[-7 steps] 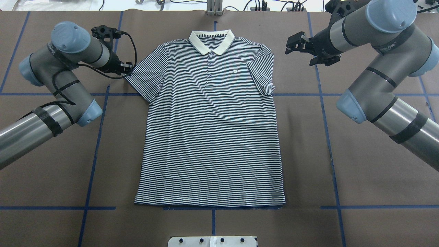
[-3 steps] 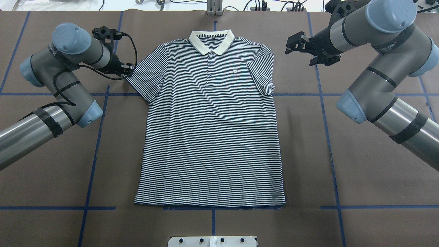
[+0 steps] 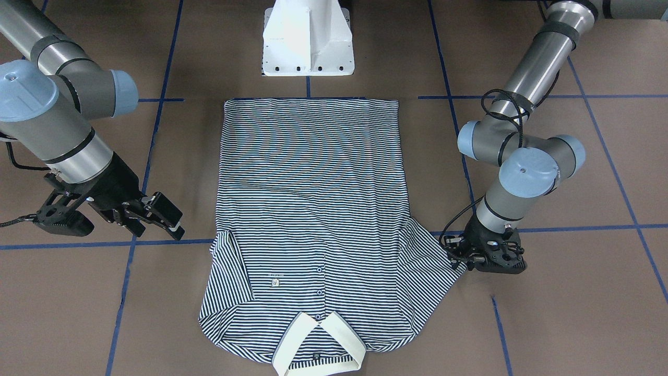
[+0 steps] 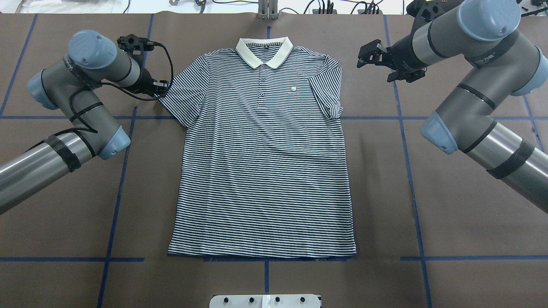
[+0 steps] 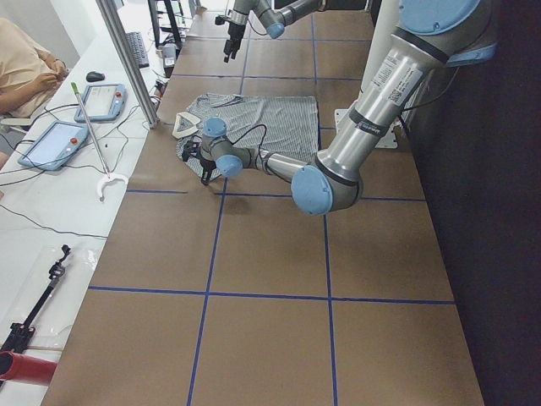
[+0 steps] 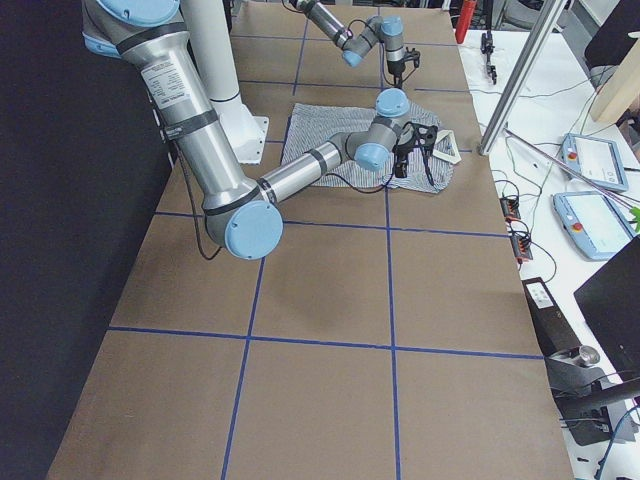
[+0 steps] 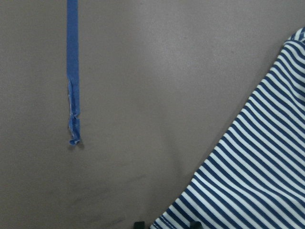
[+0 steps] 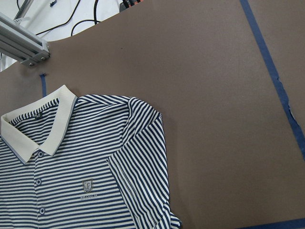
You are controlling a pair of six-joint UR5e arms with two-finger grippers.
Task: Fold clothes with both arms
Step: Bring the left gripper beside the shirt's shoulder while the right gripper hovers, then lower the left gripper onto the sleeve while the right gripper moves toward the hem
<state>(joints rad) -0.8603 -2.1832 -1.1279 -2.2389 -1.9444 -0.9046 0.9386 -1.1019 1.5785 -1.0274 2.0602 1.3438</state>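
Observation:
The striped polo shirt (image 4: 263, 162) lies flat, face up, on the brown table, with its cream collar (image 4: 264, 50) at the far side. It also shows in the front view (image 3: 313, 209). The sleeve on the right arm's side (image 4: 329, 96) is folded in over the body. My left gripper (image 4: 162, 87) is down at the table at the tip of the other sleeve. In the left wrist view its two fingertips (image 7: 138, 224) stand slightly apart with the sleeve hem (image 7: 248, 181) between them. My right gripper (image 4: 364, 55) is open and empty, raised beside the shirt's shoulder.
Blue tape lines (image 4: 115, 196) grid the table. The white pedestal base (image 3: 308, 39) stands at the hem end. An aluminium post (image 4: 267, 10) rises beyond the collar. Tablets and cables (image 5: 63, 139) lie on the white bench past the far edge.
My left arm has shifted slightly right and nearer, with its gripper staying at the sleeve tip. The right gripper has barely moved. The shirt lies as before.

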